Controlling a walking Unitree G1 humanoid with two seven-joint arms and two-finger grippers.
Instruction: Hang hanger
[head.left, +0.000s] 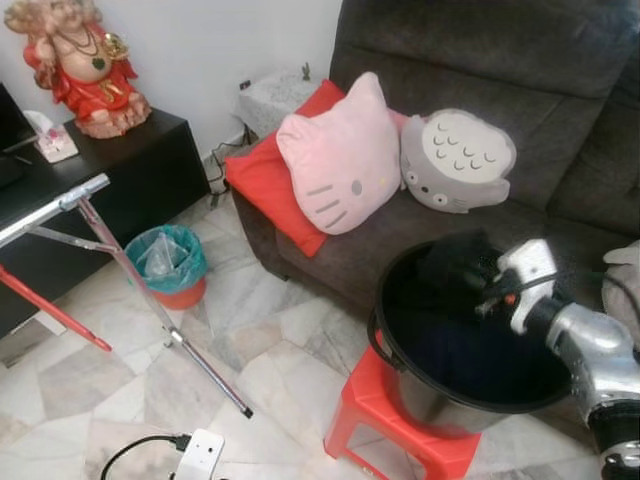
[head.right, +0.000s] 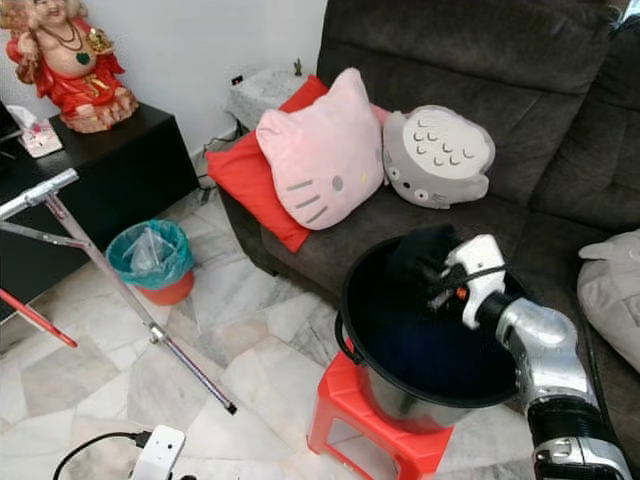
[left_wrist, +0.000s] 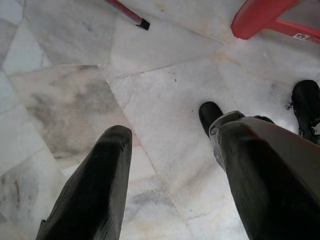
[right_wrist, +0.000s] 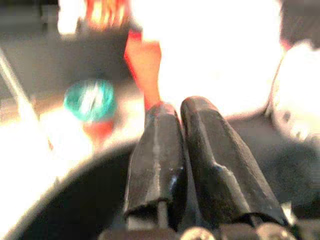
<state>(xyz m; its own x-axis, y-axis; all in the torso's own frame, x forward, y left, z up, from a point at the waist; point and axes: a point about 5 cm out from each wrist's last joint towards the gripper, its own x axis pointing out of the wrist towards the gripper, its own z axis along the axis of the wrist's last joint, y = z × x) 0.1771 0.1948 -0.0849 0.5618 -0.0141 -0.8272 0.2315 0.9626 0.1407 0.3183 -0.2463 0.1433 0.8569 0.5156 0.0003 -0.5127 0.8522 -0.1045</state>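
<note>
My right gripper (head.left: 435, 265) hovers over the far side of a black bucket (head.left: 400, 370) that stands on a red stool (head.left: 375, 425) in front of the sofa. In the right wrist view its two black fingers (right_wrist: 155, 150) are pressed shut together, with nothing visible between them and the bucket's dark inside below. A metal drying rack (head.left: 60, 205) with a silver leg (head.left: 165, 325) and a red leg (head.left: 55, 315) stands at the left. My left gripper (left_wrist: 170, 127) hangs idle and open over the marble floor (left_wrist: 165, 65).
A dark sofa (head.left: 520, 110) holds a red cushion (head.left: 262, 175), a pink cat pillow (head.left: 340, 160) and a grey owl pillow (head.left: 455, 160). A teal bin (head.left: 168, 262) sits by a black cabinet (head.left: 140, 170). The white housing of my left gripper is above the floor.
</note>
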